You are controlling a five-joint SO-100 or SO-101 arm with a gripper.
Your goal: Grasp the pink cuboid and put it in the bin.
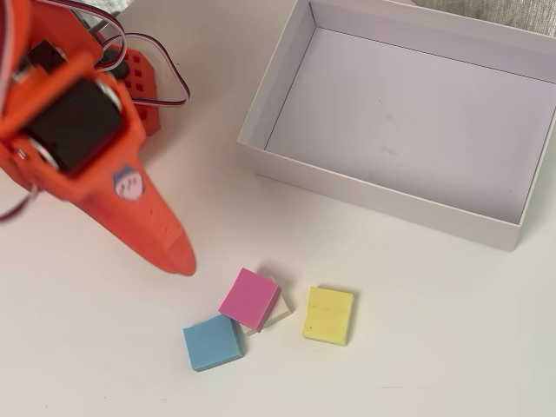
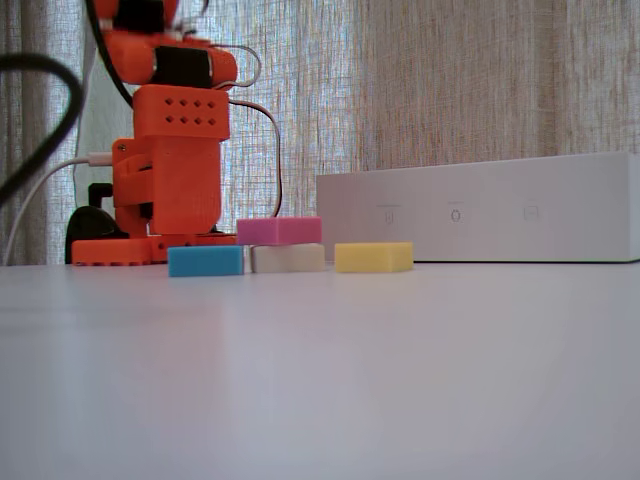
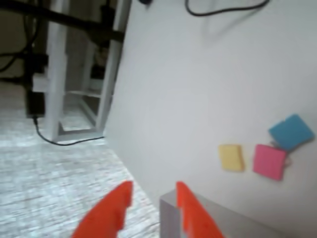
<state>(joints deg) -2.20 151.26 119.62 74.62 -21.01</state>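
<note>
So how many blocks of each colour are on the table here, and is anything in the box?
Pink block: 1, lying on top of the beige one
Beige block: 1
Blue block: 1
Yellow block: 1
Total: 4 blocks
White box: 1, nothing in it

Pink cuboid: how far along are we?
Nothing is done yet: the pink cuboid lies on top of a beige block on the table, and the bin is empty. The claw holds nothing, slightly open. Left: grasp, carry, drop.
</note>
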